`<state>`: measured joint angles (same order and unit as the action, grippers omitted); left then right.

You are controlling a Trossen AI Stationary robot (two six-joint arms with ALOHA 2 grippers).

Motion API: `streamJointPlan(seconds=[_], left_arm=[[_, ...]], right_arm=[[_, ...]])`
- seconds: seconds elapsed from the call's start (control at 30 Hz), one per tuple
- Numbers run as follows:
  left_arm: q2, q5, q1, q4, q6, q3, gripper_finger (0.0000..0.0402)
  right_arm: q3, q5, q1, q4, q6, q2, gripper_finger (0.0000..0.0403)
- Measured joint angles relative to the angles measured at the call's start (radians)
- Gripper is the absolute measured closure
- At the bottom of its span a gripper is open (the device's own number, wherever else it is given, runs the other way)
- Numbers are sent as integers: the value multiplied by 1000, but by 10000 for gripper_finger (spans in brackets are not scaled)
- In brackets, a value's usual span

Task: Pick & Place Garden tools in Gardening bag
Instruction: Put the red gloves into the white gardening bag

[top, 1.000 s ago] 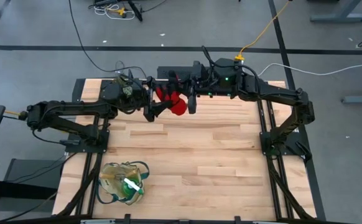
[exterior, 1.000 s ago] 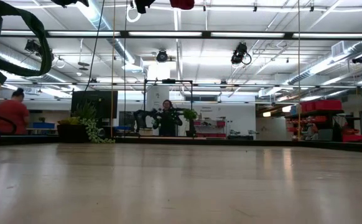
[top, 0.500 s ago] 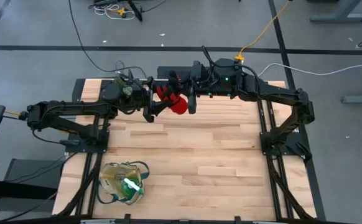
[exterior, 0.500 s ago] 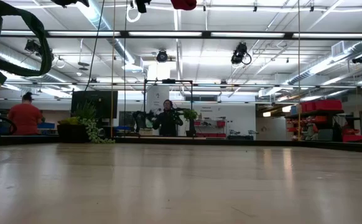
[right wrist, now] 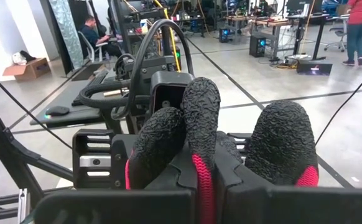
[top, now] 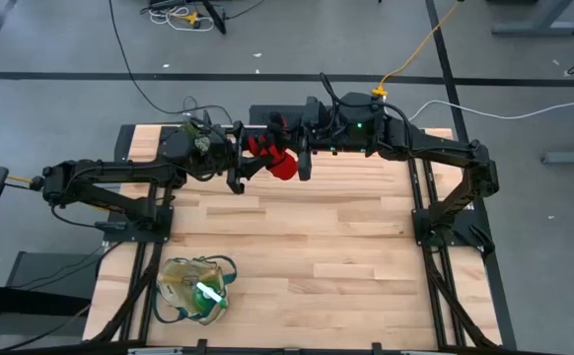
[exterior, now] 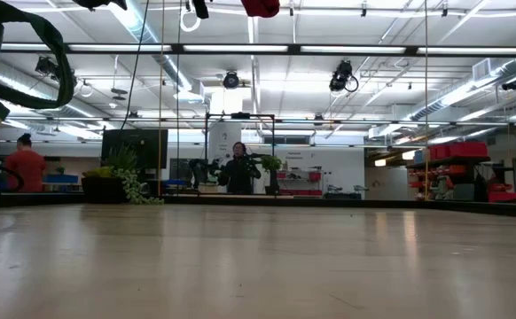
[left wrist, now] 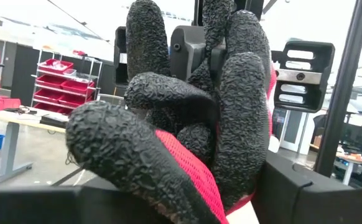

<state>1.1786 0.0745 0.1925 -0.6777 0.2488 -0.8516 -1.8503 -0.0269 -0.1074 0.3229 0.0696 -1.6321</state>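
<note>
A black-and-red glove bundle (top: 275, 158) hangs high over the table's far part, between my two grippers. My right gripper (top: 303, 154) comes from the right and is shut on it. My left gripper (top: 240, 164) comes from the left, its fingers on either side of the bundle's left end. The left wrist view is filled by the glove's knobbly black fingers (left wrist: 187, 118). The beige gardening bag (top: 193, 289) lies on the table near the front left. A translucent green item with a white part (top: 206, 294) lies in it. My left gripper has the glove bundle's left end (left wrist: 168, 180) between its two fingers, coming level from the table's left. The bundle fills the gap from finger to finger, clear of the table. My right gripper pinches the bundle's right end (right wrist: 199, 180) between its two fingers, level, from the table's right. The glove's black fingertips (right wrist: 199, 106) stick out past its fingers toward the left arm.
The wooden table top (top: 326, 247) lies well below both arms. The bag's green-trimmed edge (exterior: 10, 53) fills the low view's left corner. People stand in the room beyond the table.
My left gripper's fingers have drawn in around the glove bundle's left end, and the bundle has shifted slightly between the grippers. Both arms have kept their places.
</note>
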Motion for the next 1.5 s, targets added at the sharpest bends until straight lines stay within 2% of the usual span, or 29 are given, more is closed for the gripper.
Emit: streamJointPlan(seconds=[0.87,1.07,1.5], left_arm=[[0,11,0,4,-9,1,337],[0,11,0,4,-6,1,352],[0,10,0,3,-8,1,355]], right_arm=[[14,0,0,12,0,0,392],[27,0,0,12,3,0,392],[29,0,0,8,5,0,392]])
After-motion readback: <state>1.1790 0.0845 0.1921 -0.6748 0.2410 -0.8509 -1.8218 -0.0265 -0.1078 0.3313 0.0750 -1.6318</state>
